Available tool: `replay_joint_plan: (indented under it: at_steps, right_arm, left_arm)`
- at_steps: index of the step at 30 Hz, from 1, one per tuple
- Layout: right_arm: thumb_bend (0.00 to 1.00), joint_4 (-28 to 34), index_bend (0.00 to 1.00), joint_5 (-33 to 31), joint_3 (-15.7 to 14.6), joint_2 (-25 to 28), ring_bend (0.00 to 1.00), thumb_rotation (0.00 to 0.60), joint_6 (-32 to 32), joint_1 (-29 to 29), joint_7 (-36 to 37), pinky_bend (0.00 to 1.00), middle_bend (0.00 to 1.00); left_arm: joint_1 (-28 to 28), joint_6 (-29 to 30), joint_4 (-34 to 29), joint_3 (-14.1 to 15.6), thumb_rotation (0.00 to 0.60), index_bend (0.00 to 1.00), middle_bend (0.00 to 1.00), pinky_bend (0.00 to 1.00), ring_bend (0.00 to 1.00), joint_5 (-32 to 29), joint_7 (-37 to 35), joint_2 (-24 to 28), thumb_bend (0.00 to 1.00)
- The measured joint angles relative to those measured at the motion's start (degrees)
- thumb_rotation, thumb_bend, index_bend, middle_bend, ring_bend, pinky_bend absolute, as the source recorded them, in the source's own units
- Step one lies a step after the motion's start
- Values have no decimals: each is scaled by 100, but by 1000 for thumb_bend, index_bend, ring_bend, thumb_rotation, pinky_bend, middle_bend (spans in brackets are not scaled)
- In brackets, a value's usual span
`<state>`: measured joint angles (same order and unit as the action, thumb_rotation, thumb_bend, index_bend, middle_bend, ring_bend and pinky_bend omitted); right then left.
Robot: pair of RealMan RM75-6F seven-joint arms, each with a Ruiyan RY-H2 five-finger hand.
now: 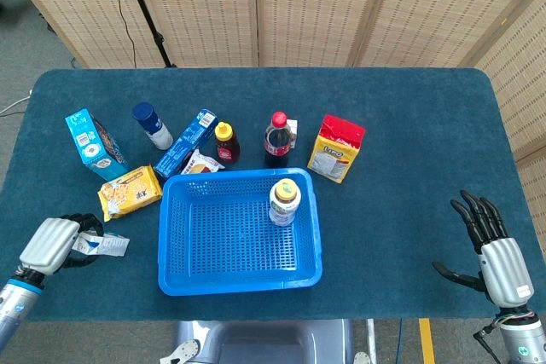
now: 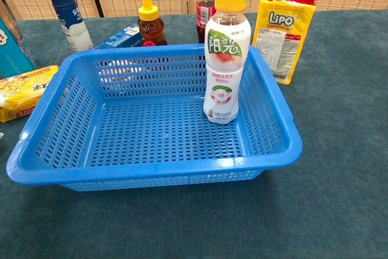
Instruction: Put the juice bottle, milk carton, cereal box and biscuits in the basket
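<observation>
— Hands?
— My left hand [image 1: 51, 245] curls its fingers over the small milk carton [image 1: 104, 245] lifted just off the table [image 1: 401, 125]. My right hand [image 1: 495, 253] is spread, holding nothing.

— Beyond?
— 1 juice bottle [image 2: 225, 53] upright in the blue basket [image 1: 175, 279]. Biscuits [image 1: 130, 192] just left of it, cereal box [image 1: 338, 148] behind.

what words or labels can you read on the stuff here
"LiPO" on the yellow and red packet.
Large Chinese characters on the juice bottle; its smaller print is too small to read.
Print on the yellow biscuit pack, blue carton and white-blue bottle is too blurred to read.
</observation>
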<state>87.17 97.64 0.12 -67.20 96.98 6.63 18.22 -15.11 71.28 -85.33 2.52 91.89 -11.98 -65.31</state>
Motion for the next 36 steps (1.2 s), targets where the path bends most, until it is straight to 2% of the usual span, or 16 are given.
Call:
replay_joint_plan:
  at_steps: [6, 13, 16, 18, 24, 28, 36]
  right_arm:
    - [0, 18, 16, -13, 39, -5, 0, 600, -4, -26, -7, 0, 0]
    - [0, 36, 14, -22, 73, -25, 0, 600, -43, -34, -43, 0, 0]
    - [0, 46, 11, -25, 88, -31, 0, 600, -48, -43, -66, 0, 0]
    - [0, 47, 10, -31, 96, -33, 0, 600, -49, -52, -69, 0, 0]
    - [0, 30, 8, -85, 139, -47, 0, 600, -95, -55, -83, 0, 0]
    - [0, 37, 8, -87, 153, -59, 0, 600, -109, -57, -121, 0, 0]
    - [0, 44, 7, -168, 195, -64, 0, 600, -159, -73, -158, 0, 0]
  left_arm:
    - [14, 494, -143, 8, 600, 672, 478, 505, 444, 421, -346, 262, 281]
    - [-106, 1816, -333, -138, 600, 686, 486, 505, 443, 1803, -305, 688, 285]
    - [-321, 2033, -570, -247, 600, 690, 487, 505, 433, 2336, 48, 806, 284]
    - [-497, 1912, -701, -290, 600, 690, 487, 505, 430, 2544, 212, 823, 283]
    - [-1117, 1004, -920, -423, 600, 691, 487, 505, 420, 2859, 940, 637, 282]
    - [-1548, 339, -890, -466, 600, 695, 487, 505, 418, 2978, 1385, 251, 281]
    - [-2054, -416, -625, -395, 600, 695, 486, 505, 404, 2987, 1756, -519, 279]
